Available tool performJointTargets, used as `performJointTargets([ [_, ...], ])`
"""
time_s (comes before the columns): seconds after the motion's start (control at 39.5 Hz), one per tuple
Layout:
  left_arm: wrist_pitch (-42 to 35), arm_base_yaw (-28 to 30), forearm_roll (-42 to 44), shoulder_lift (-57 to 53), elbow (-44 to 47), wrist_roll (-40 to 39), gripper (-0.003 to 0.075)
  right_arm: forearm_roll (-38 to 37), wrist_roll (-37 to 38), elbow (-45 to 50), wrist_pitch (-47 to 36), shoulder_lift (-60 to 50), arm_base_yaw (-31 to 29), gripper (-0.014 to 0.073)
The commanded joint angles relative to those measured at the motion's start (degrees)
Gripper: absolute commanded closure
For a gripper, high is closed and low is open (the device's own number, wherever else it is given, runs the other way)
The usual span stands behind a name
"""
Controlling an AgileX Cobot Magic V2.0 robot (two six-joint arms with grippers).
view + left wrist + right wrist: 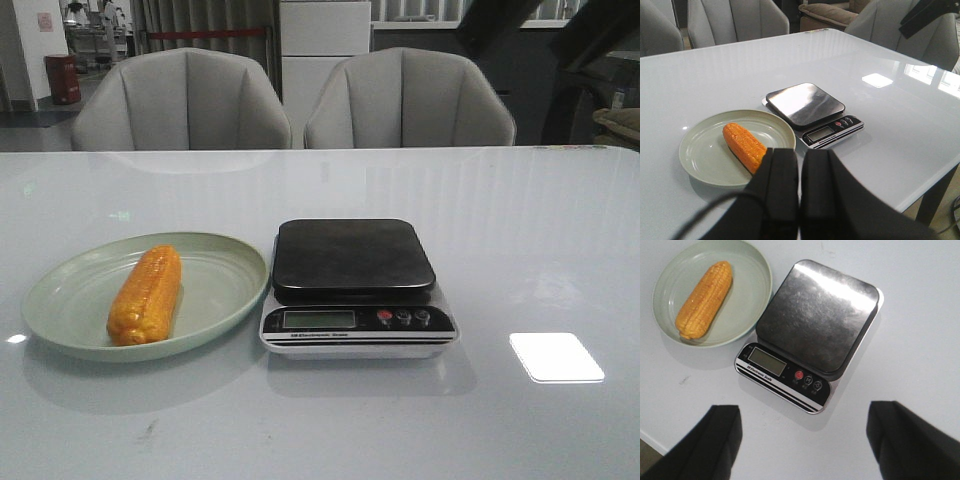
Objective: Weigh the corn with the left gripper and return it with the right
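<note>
Orange-yellow corn cob (146, 295) lies on pale green round plate (60, 300), just beyond left end effector (799, 170), fingers pressed together, empty. Black-topped digital scale (353, 257) beside plate on white desk (520, 250), ahead of right end effector (802, 432), fingers wide apart.

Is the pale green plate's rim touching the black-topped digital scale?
Cannot tell: the front view shows the plate rim meeting the scale, with no plain gap or contact.
</note>
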Motion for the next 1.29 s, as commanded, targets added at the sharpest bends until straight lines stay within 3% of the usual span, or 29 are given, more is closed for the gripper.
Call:
performJointTargets([
  [0.0, -4.82, -0.48, -0.15, -1.04, -1.48, -0.05, 0.0607, 1.00, -0.89, 4.08, -7.41, -7.94, -0.33, -0.0017],
  [0.66, -4.82, -0.48, -0.15, -1.04, -1.48, -0.05, 0.0607, 1.00, -3.63, 40.47, -31.19, -55.65, -0.07, -0.0017],
  [0.81, -4.82, -0.48, -0.15, -1.04, -1.48, -0.05, 0.0607, 1.00, -3.63, 45.86, -37.69, -58.85, -0.07, -0.0017],
  [0.94, -4.82, -0.48, -0.15, -1.04, -1.48, -0.05, 0.0607, 1.00, -3.63, 46.49, -37.25, -58.85, -0.07, -0.0012],
  [1.04, -4.82, -0.48, -0.15, -1.04, -1.48, -0.05, 0.0607, 1.00, -3.63, 46.49, -35.27, -58.85, -0.07, 0.0074],
  [1.22, -4.82, -0.48, -0.15, -1.04, -1.48, -0.05, 0.0607, 1.00, -3.63, 46.42, -32.48, -58.85, -0.07, 0.0478],
  [1.27, -4.82, -0.48, -0.15, -1.04, -1.48, -0.05, 0.0607, 1.00, -3.63, 46.42, -32.47, -58.85, -0.07, 0.0435],
])
